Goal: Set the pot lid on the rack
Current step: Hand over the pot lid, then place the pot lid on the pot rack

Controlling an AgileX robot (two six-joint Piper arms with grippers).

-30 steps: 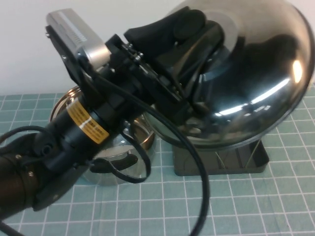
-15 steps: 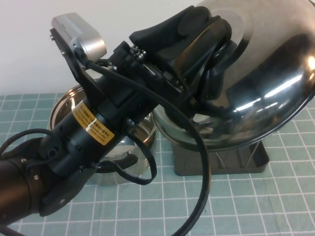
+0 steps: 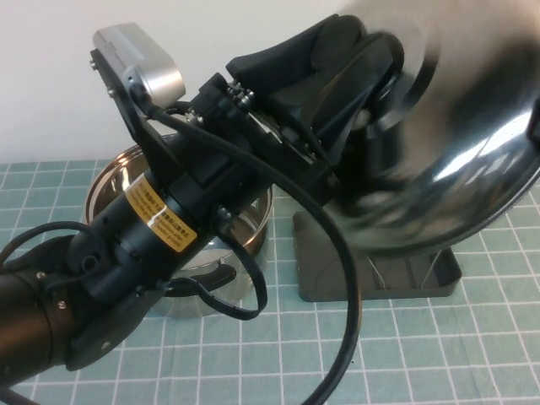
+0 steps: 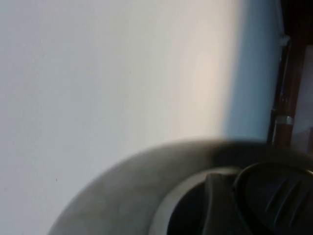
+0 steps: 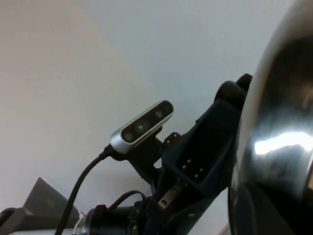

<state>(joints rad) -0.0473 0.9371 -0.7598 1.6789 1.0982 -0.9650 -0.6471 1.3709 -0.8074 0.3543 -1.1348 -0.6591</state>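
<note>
While the round, domed, shiny stainless-steel pot lid [image 3: 460, 143] hangs in the air above the dark grey square plastic rack [image 3: 380, 274] with its thin wire loops, the left gripper [image 3: 359, 76] holds it by the black knob, its black fingers [image 3: 325, 59] closed on either side of that knob. Gripping at the centre looks deliberate: it leaves the whole rim free, so the lid can be turned on edge and slid between the loops. The lid is tipped steeply, its dome facing the high camera, and no part of it touches the rack yet. Reaching up and across from the near left corner, the left arm [image 3: 152, 228] stretches out with its wrist camera [image 3: 139, 72] uppermost and its black cable looping down towards the green gridded mat [image 3: 422, 354]. Behind the arm, the two-handled steel pot [image 3: 181, 245] stands uncovered just beside the rack. The right gripper's dark fingers show at the lid's rim; its wrist camera looks at the lid's edge [image 5: 274, 142] from close by.
</note>
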